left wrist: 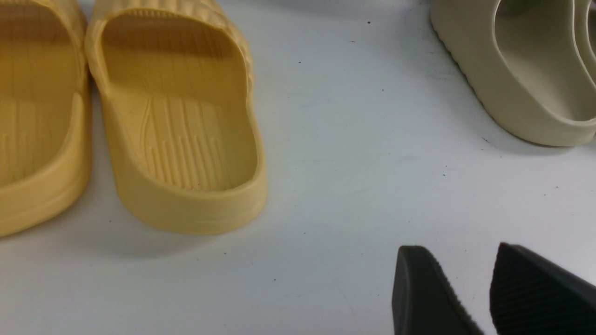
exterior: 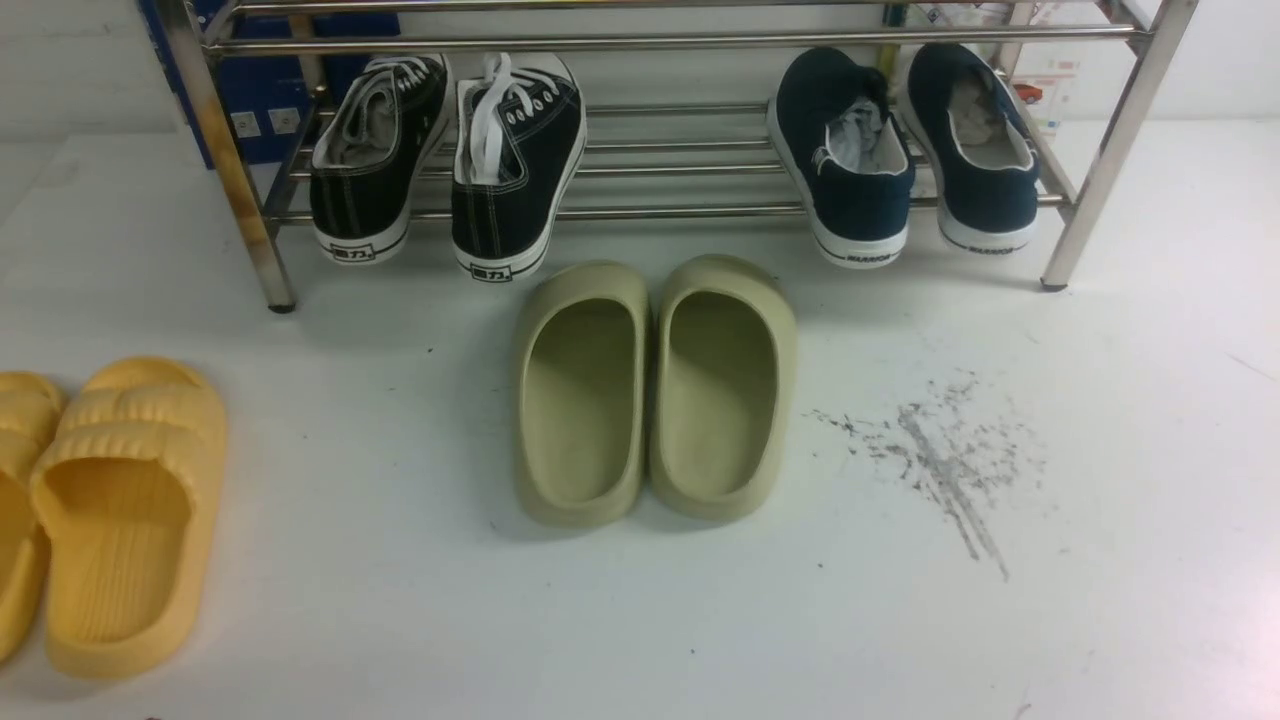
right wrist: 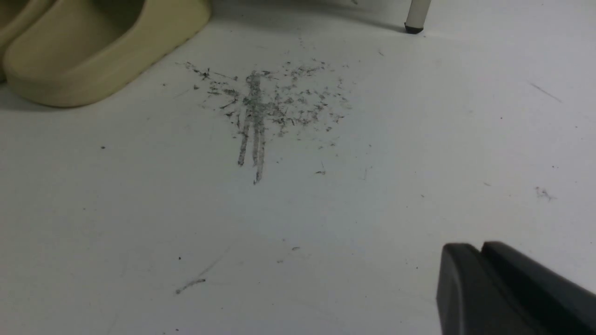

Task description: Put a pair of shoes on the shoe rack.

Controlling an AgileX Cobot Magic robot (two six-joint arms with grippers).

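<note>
Your 2 navy slip-on shoes [exterior: 905, 150] sit side by side at the right end of the shoe rack [exterior: 660, 212], heels overhanging its front rail. The black lace-up sneakers [exterior: 450, 165] fill the left end. On the white floor [exterior: 400, 600], olive slides [exterior: 655, 390] lie just before the rack's front edge, yellow slides [exterior: 110, 510] at the floor's left edge. Your left gripper [left wrist: 470, 288] hangs parted and empty; your right gripper [right wrist: 482, 265] has its pads almost together, gripping nothing, near grey scuff marks [right wrist: 265, 102].

Two navy slip-ons [exterior: 905, 155], two black sneakers [exterior: 450, 160], two olive slides [exterior: 655, 385], two yellow slides [exterior: 105, 510], one rack [exterior: 680, 42].
</note>
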